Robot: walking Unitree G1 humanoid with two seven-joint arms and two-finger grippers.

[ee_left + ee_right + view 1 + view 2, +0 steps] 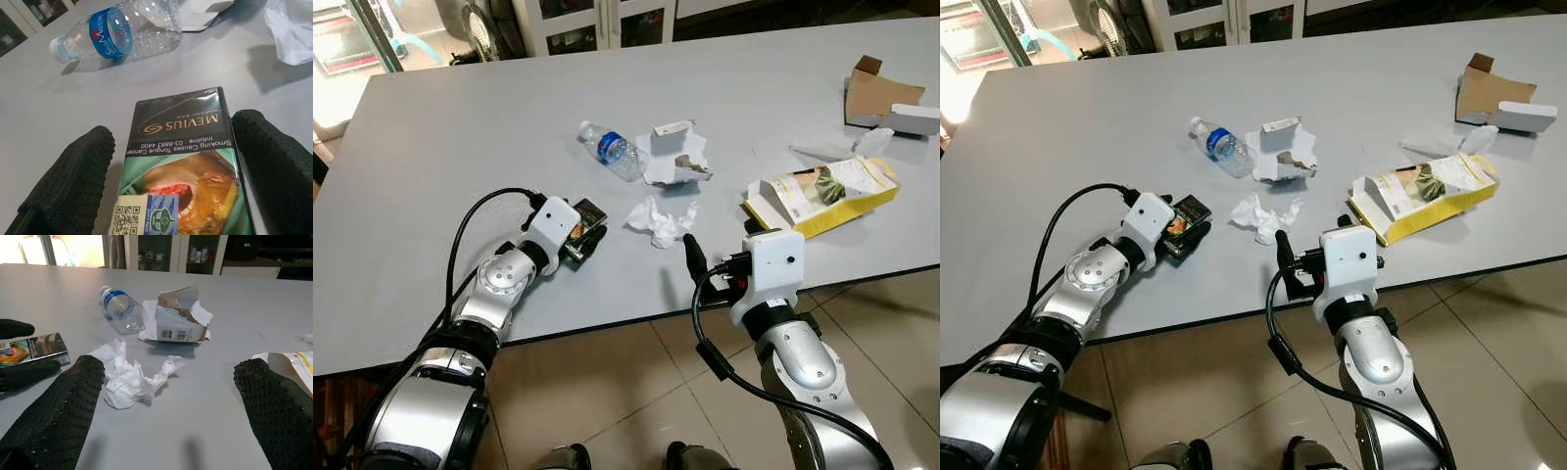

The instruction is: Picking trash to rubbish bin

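Two grippers over the desk's near edge: left gripper straddles a "MEVIUS" cigarette pack, warning "Smoking Causes Tongue Cancer". Right gripper spread wide, facing crumpled tissue. "SeaMaster" bottle mid-desk.

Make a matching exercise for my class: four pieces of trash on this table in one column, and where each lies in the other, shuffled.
Things:
1. cigarette pack
2. crumpled tissue
3. plastic bottle
4. yellow carton

Places:
A. ahead of the open right pincer
B. near the table's right edge
C. between the left pincer's fingers
D. beside the torn white box

Pairs: 1-C, 2-A, 3-D, 4-B
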